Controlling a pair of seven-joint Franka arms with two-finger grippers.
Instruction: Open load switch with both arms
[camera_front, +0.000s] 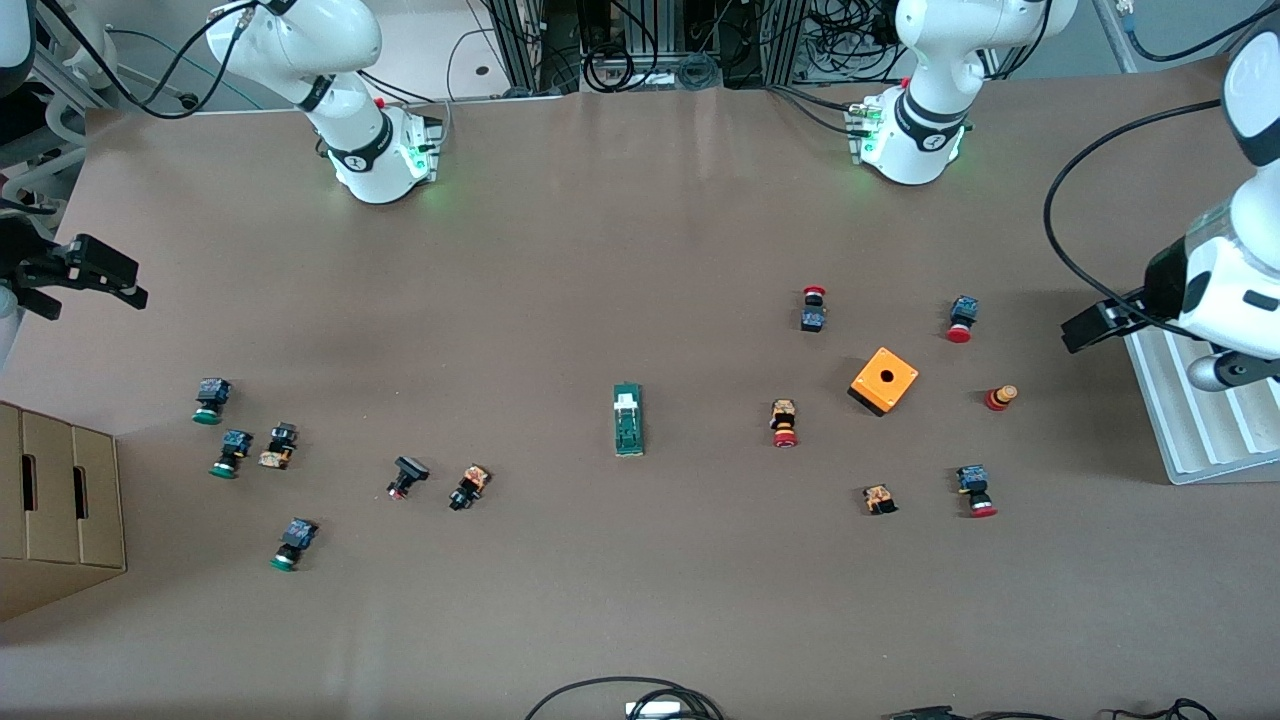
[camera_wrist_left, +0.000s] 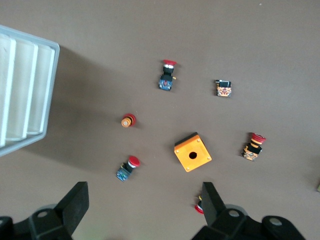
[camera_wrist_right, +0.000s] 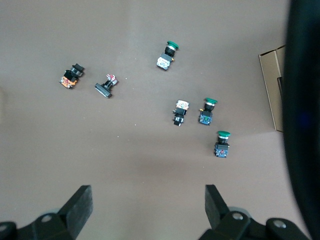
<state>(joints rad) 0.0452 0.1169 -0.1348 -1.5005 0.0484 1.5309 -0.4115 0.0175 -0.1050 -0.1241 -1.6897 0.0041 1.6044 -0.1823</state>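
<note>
Load switch (camera_front: 628, 419) lies mid-table, well apart from both spread, empty pincers: left (camera_wrist_left: 142, 205); right (camera_wrist_right: 147, 205).

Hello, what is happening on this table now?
Nothing is being handled yet. The load switch lies untouched in the middle of the table, with push buttons scattered toward both ends and an orange box toward the left arm's end. The left gripper hangs open above the red buttons by the white tray. The right gripper hangs open above the green buttons. The right arm waits while the left arm moves.
</note>
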